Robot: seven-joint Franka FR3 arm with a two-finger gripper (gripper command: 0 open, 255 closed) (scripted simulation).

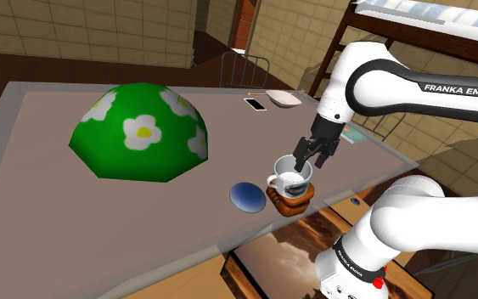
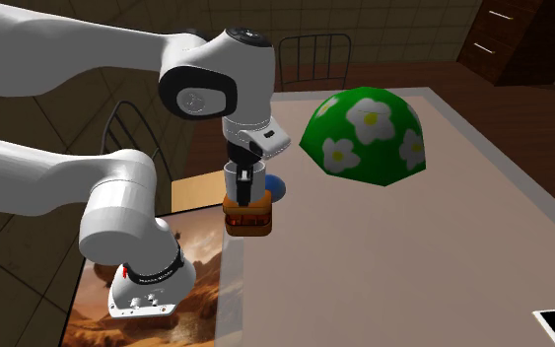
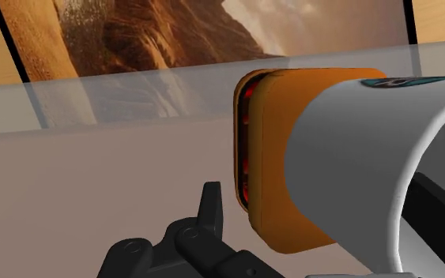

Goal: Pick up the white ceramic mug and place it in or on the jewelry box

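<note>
A white mug [image 1: 289, 181] with a dark band stands upright on a small orange-brown jewelry box [image 1: 291, 200] near the table's edge toward the stand. My black gripper [image 1: 306, 161] hangs just over the mug's rim. In the wrist view the mug [image 3: 355, 158] lies against the box [image 3: 264, 158]. The gripper [image 3: 327, 209] is open: one finger [image 3: 210, 207] stands apart outside the mug wall, the other sits at its mouth. In the second exterior view the gripper [image 2: 242, 177] partly hides the mug [image 2: 232, 175], which rests on the box [image 2: 248, 219].
A big green dome [image 1: 143, 132] with white flowers takes up the table's middle. A blue disc [image 1: 247, 196] lies beside the box. A phone [image 1: 255, 104] and a pale bowl [image 1: 283, 99] sit at the far edge. A desert picture [image 1: 288, 255] lies below the table edge.
</note>
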